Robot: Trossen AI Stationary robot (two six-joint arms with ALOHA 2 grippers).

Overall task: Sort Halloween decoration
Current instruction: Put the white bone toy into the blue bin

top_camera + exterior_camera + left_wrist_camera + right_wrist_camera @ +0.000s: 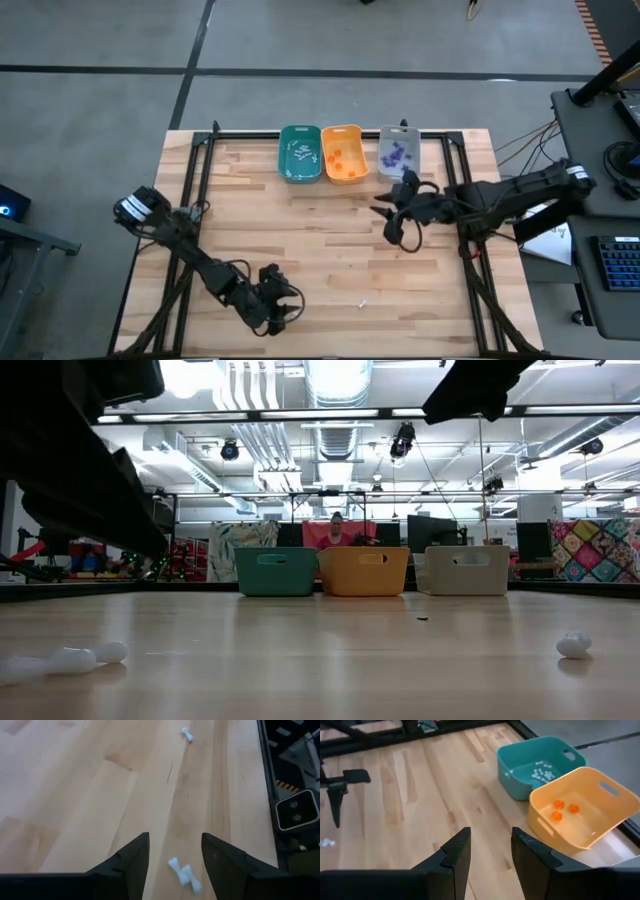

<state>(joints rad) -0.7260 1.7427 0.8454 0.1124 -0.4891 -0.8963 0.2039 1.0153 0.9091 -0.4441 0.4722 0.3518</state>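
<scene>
Three bins (341,153) line the table's (330,240) far edge; trinkets (184,874), apparently bones, lie near front.

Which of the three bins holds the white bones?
The teal bin, at the row's left end in the high view; the middle orange bin holds orange pieces, the grey bin purple ones.

Worktop (330,240): pale wood planks, smooth, faint sheen, framed in black metal. Teal bin (540,765), orange bin (582,815): smooth matt plastic. White bones (185,875): glossy plastic. Fingers (132,865): dark, matt, hard plastic by the look.
</scene>
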